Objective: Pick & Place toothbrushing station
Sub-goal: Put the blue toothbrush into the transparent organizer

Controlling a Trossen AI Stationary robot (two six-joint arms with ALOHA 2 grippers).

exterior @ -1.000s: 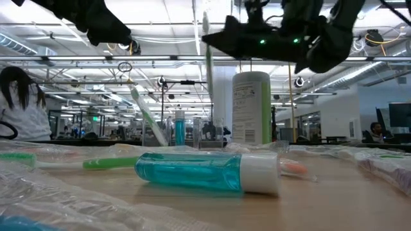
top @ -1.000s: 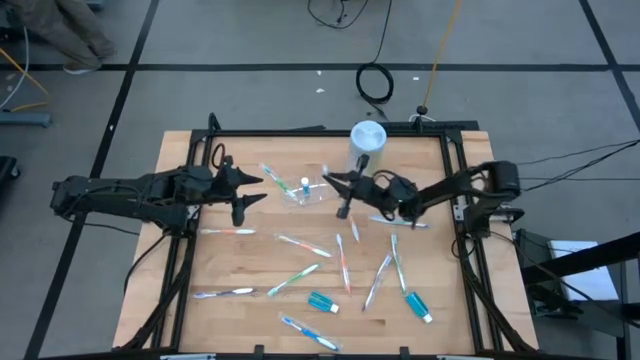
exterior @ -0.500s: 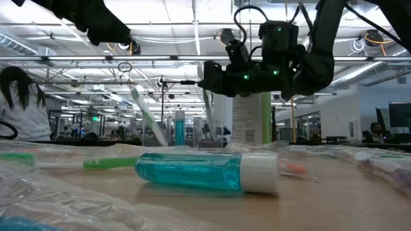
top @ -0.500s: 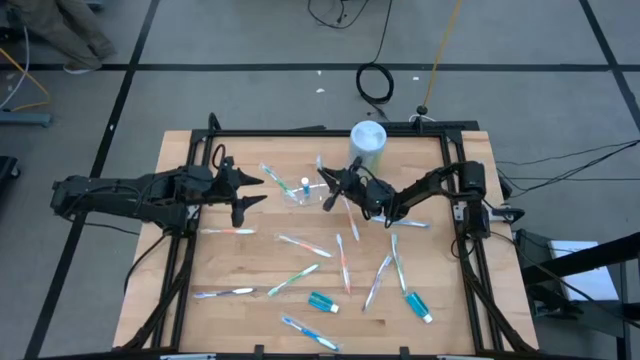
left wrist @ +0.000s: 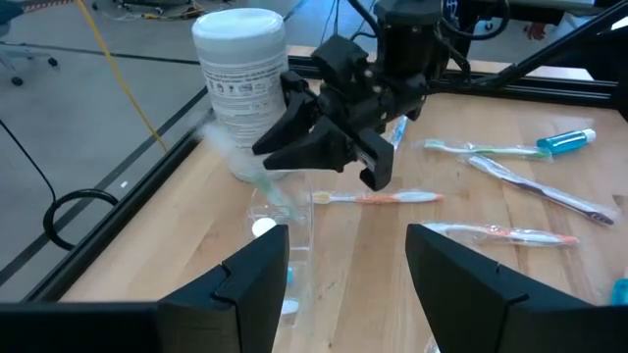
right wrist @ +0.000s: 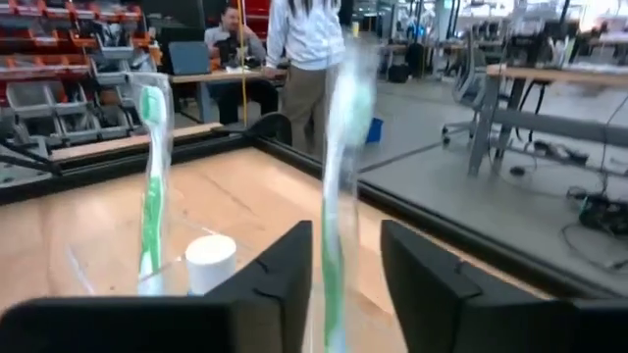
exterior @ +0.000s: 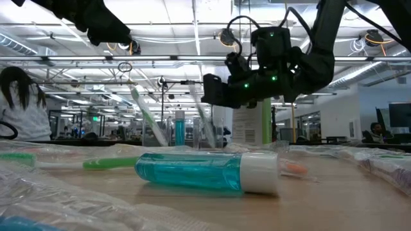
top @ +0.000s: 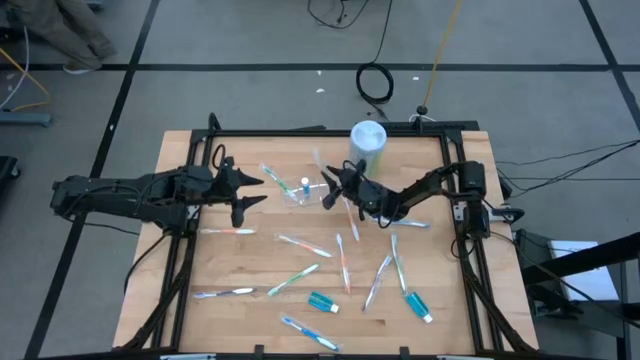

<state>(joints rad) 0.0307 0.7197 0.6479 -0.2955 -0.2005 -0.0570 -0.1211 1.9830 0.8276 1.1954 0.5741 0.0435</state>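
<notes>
Right gripper (top: 327, 190) sits over the far-centre of the light wooden table (top: 240, 270), just right of the small clear plastic cup (top: 299, 192). Its fingers stand parted. A green-handled toothbrush in clear wrap (right wrist: 332, 186) stands upright in the gap between them, blurred; cannot tell whether the pads touch it. In the high view the same brush shows only as a faint streak by the cup's far-right rim.

The cup already holds an upright green-and-white toothbrush (right wrist: 150, 186) and a small blue toothpaste tube with a white cap (top: 304, 185), cap upward.

Left gripper (top: 250, 190) hangs to the left of the cup, apart from it, fingers spread and empty.

The tall white cylindrical canister with a printed label (top: 367, 141) stands at the far edge of the table, just beyond the right gripper.

Loose pastel-handled wrapped toothbrushes (top: 300, 244) lie scattered flat over the near half of the table, several crossing to the right of centre. Two more blue toothpaste tubes lie flat: one (top: 322, 302) near-centre, one (top: 417, 304) near-right.

Beyond the table in the low view, a person in a white top (exterior: 22, 109) is at the left edge.
</notes>
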